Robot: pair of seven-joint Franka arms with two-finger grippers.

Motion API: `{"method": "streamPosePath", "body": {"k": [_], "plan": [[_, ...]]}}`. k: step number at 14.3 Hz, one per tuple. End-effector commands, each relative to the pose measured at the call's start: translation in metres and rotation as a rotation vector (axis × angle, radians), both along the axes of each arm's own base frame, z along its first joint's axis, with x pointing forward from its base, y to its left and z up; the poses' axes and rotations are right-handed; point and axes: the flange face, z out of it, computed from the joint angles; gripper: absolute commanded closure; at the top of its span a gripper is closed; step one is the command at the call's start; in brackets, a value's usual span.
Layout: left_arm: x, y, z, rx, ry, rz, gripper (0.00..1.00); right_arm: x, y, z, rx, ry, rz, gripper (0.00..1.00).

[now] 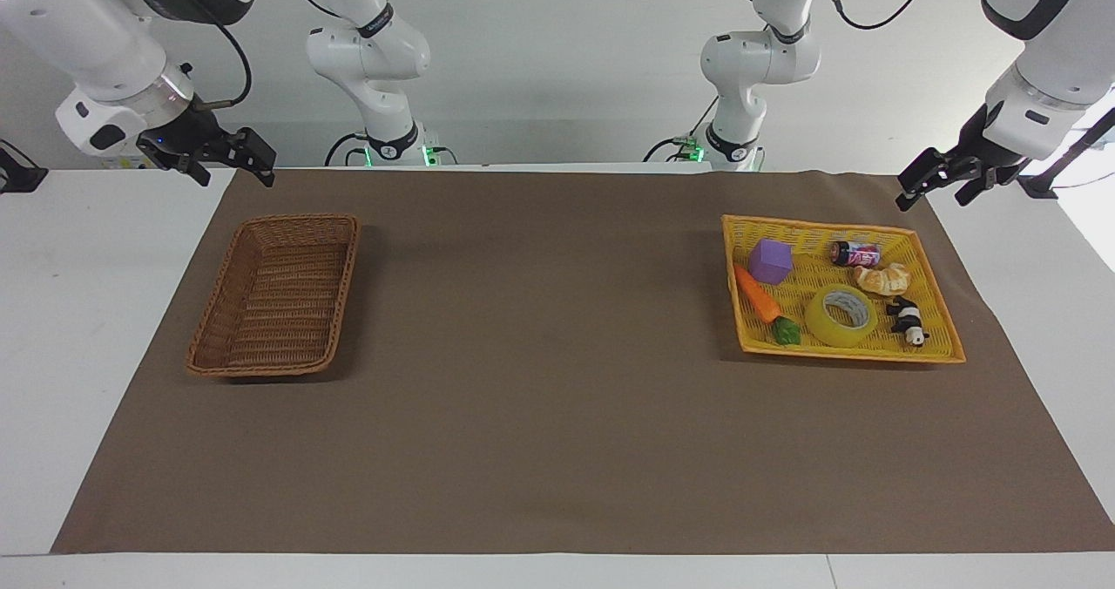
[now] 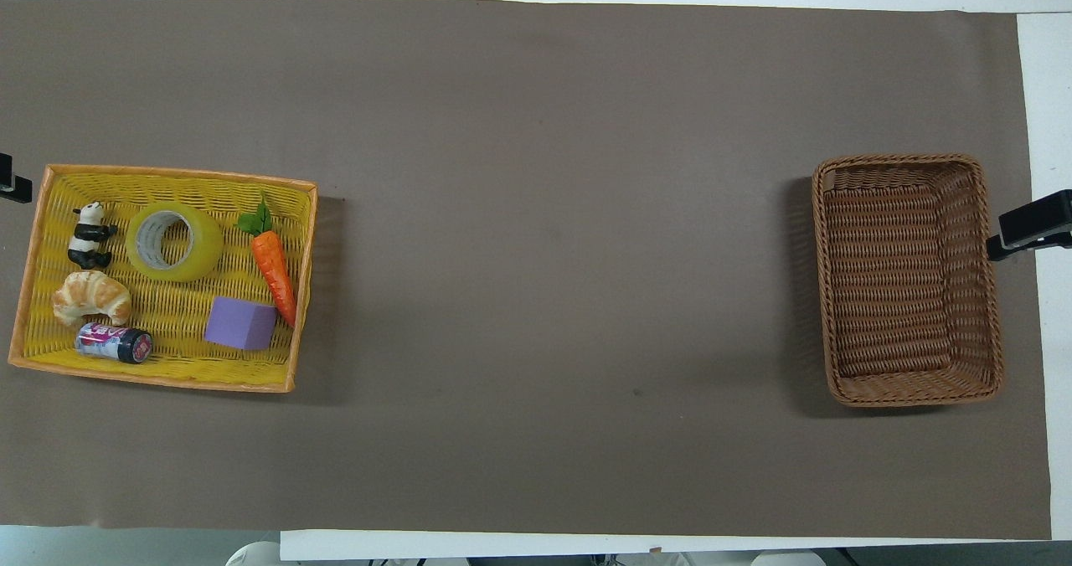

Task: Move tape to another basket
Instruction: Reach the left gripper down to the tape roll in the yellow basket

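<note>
The tape, a yellow translucent roll, lies flat in a bright yellow tray at the left arm's end of the table. The empty dark-brown wicker basket stands at the right arm's end. My left gripper hangs open over the mat's corner beside the tray, holding nothing. My right gripper hangs open over the mat's edge beside the brown basket, also holding nothing. In the overhead view only one of the fingers of the right gripper shows at the frame's edge.
The tray also holds a toy panda, a croissant, a small can, a purple block and a toy carrot. A brown mat covers the table between the two containers.
</note>
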Motion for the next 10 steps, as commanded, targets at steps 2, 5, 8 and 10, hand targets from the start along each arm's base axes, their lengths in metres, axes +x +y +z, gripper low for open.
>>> {"method": "streamPosePath", "body": {"k": [2,5,8,10], "plan": [[-0.004,-0.003,-0.001,0.002,-0.011,0.0,0.0,-0.007,-0.001,0.001,-0.001,-0.001,0.019,0.0],[-0.009,0.002,-0.007,0.001,0.003,0.018,0.0,-0.007,-0.001,0.001,-0.001,-0.001,0.019,0.0],[-0.036,0.002,-0.059,-0.01,-0.117,0.015,0.0,-0.007,-0.001,0.001,-0.001,-0.001,0.019,0.0],[-0.047,0.0,-0.132,-0.011,-0.159,0.018,0.0,-0.007,-0.001,0.001,-0.001,-0.001,0.019,0.0]]}}
